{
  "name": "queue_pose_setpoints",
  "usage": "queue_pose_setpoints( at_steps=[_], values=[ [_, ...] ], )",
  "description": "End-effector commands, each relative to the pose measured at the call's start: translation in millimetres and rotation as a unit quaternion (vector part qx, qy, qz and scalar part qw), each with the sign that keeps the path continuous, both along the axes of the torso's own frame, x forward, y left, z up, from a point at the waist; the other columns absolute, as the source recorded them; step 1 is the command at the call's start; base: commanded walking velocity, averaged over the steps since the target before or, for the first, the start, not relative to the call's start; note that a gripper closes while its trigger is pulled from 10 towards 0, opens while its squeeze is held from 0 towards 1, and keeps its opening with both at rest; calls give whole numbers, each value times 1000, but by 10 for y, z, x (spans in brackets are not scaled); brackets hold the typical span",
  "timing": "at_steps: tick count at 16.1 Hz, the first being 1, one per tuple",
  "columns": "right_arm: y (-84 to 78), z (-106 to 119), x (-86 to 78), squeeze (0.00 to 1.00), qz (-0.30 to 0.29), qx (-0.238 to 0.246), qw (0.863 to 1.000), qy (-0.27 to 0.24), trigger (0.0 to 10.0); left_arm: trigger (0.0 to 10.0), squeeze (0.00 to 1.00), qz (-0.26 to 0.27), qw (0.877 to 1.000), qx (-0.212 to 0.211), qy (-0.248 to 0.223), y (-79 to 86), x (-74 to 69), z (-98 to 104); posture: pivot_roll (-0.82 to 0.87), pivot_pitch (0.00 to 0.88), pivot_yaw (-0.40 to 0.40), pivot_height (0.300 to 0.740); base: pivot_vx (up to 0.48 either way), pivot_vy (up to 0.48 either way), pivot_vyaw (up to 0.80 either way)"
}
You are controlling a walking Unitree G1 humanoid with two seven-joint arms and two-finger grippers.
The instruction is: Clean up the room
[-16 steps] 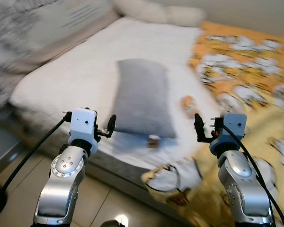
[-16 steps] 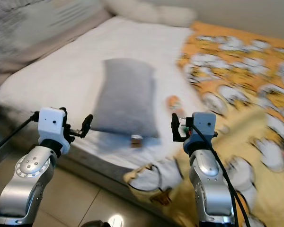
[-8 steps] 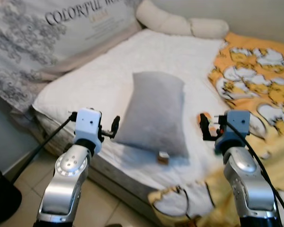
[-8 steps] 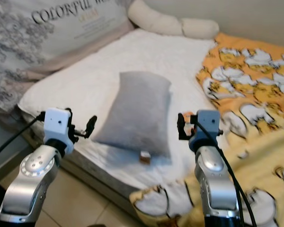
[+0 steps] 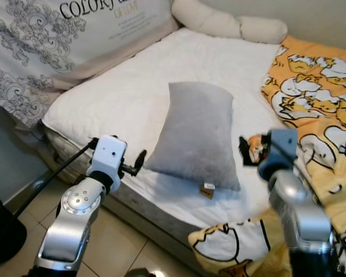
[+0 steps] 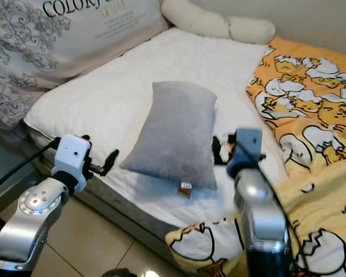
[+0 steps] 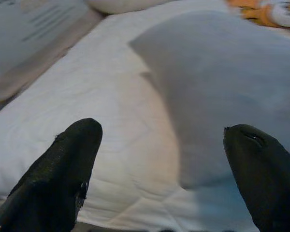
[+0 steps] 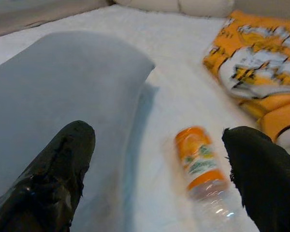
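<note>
The robot faces the bed, and the tidying looks barely begun. A grey pillow lies at an angle in the middle of the white mattress, well away from the cream bolster that sits at the head of the bed. Just beside the pillow, on the side nearer the orange cartoon blanket, a small orange-labelled bottle lies on its side on the sheet. The blanket is rumpled and spills over the bed's near edge toward the floor.

The left gripper hovers at the near edge of the bed, fingers spread wide and holding nothing, aimed at the pillow's near corner. The right gripper is also spread apart and empty, lined up over the gap between pillow and blanket with the bottle straight ahead between its fingers.

Nothing is picked up yet. Judging by this, the bottle, the pillow and the blanket all remain to be dealt with, and the bottle seems the likeliest first target.
</note>
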State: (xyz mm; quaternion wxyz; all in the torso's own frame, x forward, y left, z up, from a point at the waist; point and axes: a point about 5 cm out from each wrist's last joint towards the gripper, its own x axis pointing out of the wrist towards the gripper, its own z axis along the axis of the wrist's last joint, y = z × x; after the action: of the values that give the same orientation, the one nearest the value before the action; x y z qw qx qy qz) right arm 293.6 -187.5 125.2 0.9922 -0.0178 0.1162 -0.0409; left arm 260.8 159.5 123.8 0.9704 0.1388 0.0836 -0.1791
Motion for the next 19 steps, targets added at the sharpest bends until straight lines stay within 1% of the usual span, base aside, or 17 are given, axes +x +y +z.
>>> queue_pose_setpoints(
  at_steps=[1, 2, 3, 4, 6, 7, 9, 10, 11, 12, 15, 17, 18, 19],
  values=[
    [-57, 7, 57, 1000, -10, 0, 1000, 7, 10000, 10000, 0, -24, 1000, 1, 9, -24, 31, 15, 64, 0, 23, 740, 0, 0, 0],
    [-88, -1, 125, 1000, -9, -4, 1000, 19, 10000, 10000, 0, -39, 999, 4, 13, -32, 42, 21, 63, 0, 25, 740, 0, 0, 0],
    [-183, -11, 343, 1000, 0, -26, 998, 51, 10000, 10000, 0, -96, 995, 18, 27, -70, 74, 44, 62, 0, 31, 740, 0, 0, 0],
    [-265, 6, 530, 1000, 17, -48, 996, 77, 10000, 10000, 0, -146, 988, 36, 36, -102, 105, 72, 60, 0, 35, 740, 0, 0, 0],
    [-411, 57, 729, 1000, 3, -69, 993, 95, 10000, 10000, 0, -187, 981, 42, 40, -145, 158, 136, 57, 0, 45, 740, 0, 0, 0],
    [-469, 70, 789, 1000, -5, -66, 992, 105, 10000, 10000, 0, -202, 978, 40, 41, -172, 184, 173, 57, 0, 47, 740, 0, 0, 0],
    [-530, 86, 836, 1000, -13, -65, 991, 118, 10000, 10000, 0, -227, 972, 47, 43, -191, 184, 224, 60, 16, 49, 740, 0, 0, 0],
    [-562, 70, 846, 1000, -12, -66, 989, 128, 10000, 10000, 0, -245, 967, 52, 49, -201, 171, 235, 63, 57, 48, 740, 0, 0, 0],
    [-581, 56, 845, 1000, -12, -62, 989, 132, 10000, 10000, 0, -253, 965, 55, 51, -200, 164, 244, 71, 96, 50, 740, 0, 0, 0],
    [-623, 31, 837, 1000, -18, -62, 988, 139, 10000, 10000, 0, -262, 962, 58, 55, -181, 128, 287, 90, 164, 45, 740, 0, 0, 0],
    [-638, -78, 789, 1000, -14, -70, 986, 151, 10000, 10000, 0, -272, 958, 63, 64, -120, -14, 372, 135, 222, 34, 740, 0, 0, 0],
    [-667, -165, 740, 1000, -11, -92, 983, 160, 10000, 10000, 0, -274, 957, 66, 66, -96, -123, 443, 189, 241, 27, 740, 0, 0, 0],
    [-674, -203, 719, 510, -13, -97, 982, 162, 10000, 10000, 0, -277, 956, 67, 68, -92, -163, 461, 206, 242, 24, 740, 0, 0, 0],
    [-669, -241, 702, 0, -14, -92, 983, 160, 10000, 10000, 0, -278, 955, 71, 72, -79, -232, 495, 229, 243, 26, 740, 0, 0, 0]
  ],
)
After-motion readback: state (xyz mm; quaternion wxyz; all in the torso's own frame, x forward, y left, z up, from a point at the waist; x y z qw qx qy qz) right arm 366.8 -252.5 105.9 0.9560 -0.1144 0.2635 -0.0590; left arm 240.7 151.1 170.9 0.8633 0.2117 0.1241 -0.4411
